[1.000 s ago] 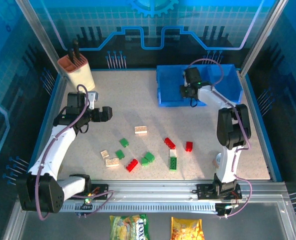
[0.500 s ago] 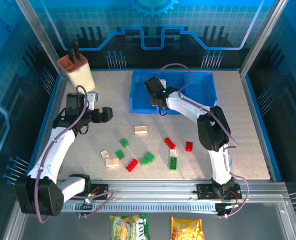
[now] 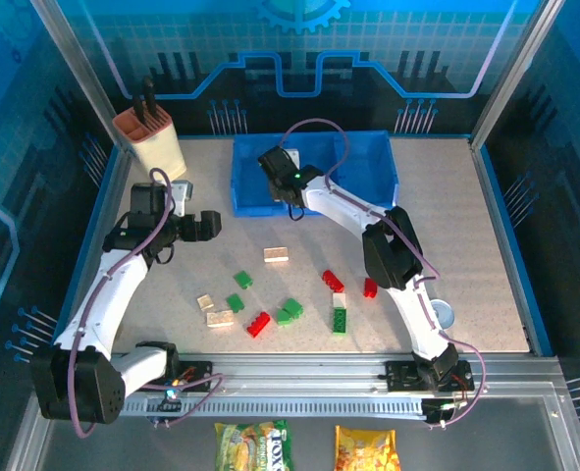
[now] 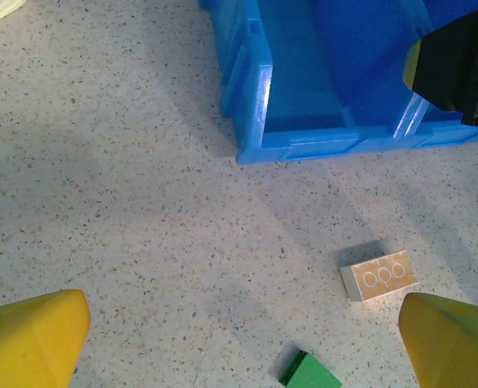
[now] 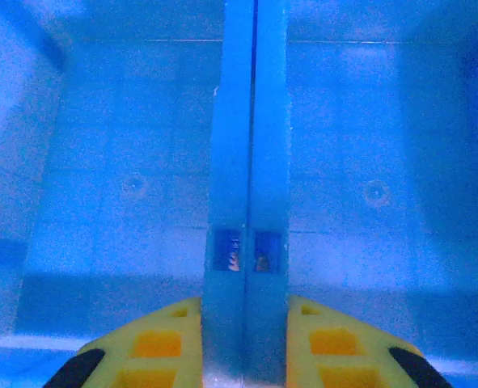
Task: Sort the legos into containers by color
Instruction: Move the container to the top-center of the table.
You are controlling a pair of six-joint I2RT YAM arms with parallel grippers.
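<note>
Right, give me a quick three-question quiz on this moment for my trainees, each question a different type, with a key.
1. True or false: the right end effector is shut on a dividing wall of the blue containers.
2. In the left wrist view, which piece lies nearest the containers' front wall? A) a red brick B) the cream lego C) a tin can
3. Fill the gap: the left end effector hangs over the table with its fingers ____ and nothing between them.

Key: 1 true; 2 B; 3 open.
</note>
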